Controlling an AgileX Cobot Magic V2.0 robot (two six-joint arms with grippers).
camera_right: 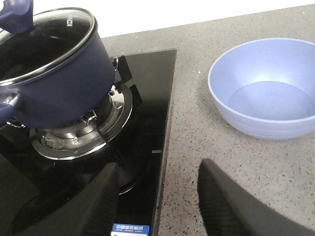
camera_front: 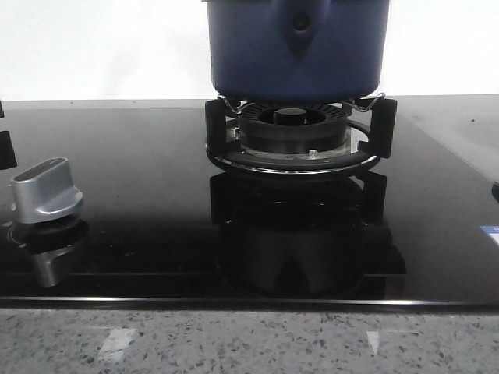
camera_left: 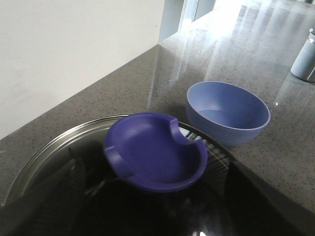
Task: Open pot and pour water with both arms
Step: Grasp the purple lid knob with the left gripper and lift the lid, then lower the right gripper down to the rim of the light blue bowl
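Note:
The dark-blue pot (camera_front: 296,47) stands on the black burner grate (camera_front: 296,144); it also shows in the right wrist view (camera_right: 59,93). Its glass lid (camera_right: 44,44) is on, with a blue-violet knob (camera_left: 155,152). My left gripper (camera_left: 152,216) is open just above the lid, one dark finger (camera_left: 39,206) on each side and the knob just ahead between them, not gripped. My right gripper (camera_right: 157,206) is open and empty over the stove's edge and the counter, apart from the pot. Neither gripper shows in the front view.
A light-blue bowl (camera_right: 266,88) stands on the speckled counter beside the stove, also in the left wrist view (camera_left: 227,110). A silver stove knob (camera_front: 47,195) sits on the black glass cooktop (camera_front: 140,156). A white wall runs behind. A grey container (camera_left: 305,59) stands farther off.

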